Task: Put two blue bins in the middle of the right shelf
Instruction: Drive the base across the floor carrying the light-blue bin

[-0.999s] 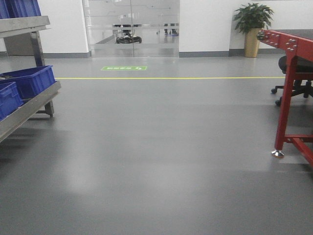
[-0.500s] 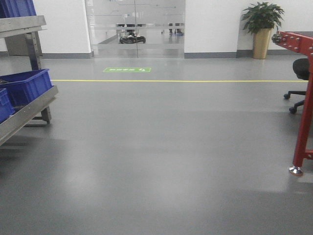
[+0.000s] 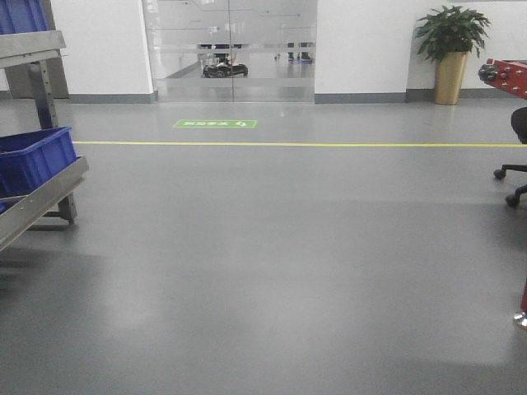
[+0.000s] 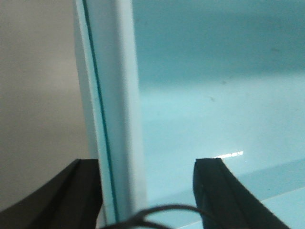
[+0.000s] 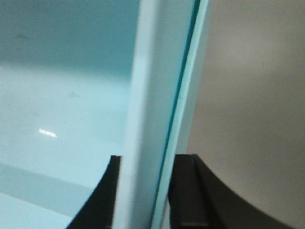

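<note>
We see the blue bins from the wrists, where the grippers carry them. Our left gripper straddles 1 wall running from 12 to 6 o'clock. Its outer finger touches that wall and the inner finger stands off, so the hold looks loose. Our right gripper pinches another pale wall tightly between both fingers. Ahead, a rack with a blue crate sits at 9 o'clock, glass doors at 12 and a plant at 1.

Bin wall in right pincer, shelf left
</note>
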Controlling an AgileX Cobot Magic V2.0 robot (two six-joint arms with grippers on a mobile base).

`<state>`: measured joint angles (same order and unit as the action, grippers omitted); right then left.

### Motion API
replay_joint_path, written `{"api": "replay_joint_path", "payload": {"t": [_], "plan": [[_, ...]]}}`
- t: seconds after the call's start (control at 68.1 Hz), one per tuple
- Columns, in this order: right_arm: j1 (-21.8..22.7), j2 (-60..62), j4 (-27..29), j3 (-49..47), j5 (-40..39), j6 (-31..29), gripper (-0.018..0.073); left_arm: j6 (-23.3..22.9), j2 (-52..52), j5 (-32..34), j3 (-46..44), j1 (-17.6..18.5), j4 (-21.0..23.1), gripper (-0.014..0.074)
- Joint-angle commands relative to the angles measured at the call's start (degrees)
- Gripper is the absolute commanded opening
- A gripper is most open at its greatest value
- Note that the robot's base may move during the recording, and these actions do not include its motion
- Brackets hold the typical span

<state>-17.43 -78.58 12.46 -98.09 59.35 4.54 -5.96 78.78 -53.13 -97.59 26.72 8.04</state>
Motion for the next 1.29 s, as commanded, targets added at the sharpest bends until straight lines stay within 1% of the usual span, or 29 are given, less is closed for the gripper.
{"api": "replay_joint_path", "payload": {"t": [0.0,1.278], "plan": [[0.1,0.5,0.1,-0.7,-4.5,-1.0,-0.0154,2.6,-1.5,3.6,-1.2,0.2,2.9,-0.0111],[0.1,0.5,0.1,-0.7,-4.5,-1.0,-0.0154,2.6,-1.5,3.6,-1.2,0.2,2.8,-0.0111]]}}
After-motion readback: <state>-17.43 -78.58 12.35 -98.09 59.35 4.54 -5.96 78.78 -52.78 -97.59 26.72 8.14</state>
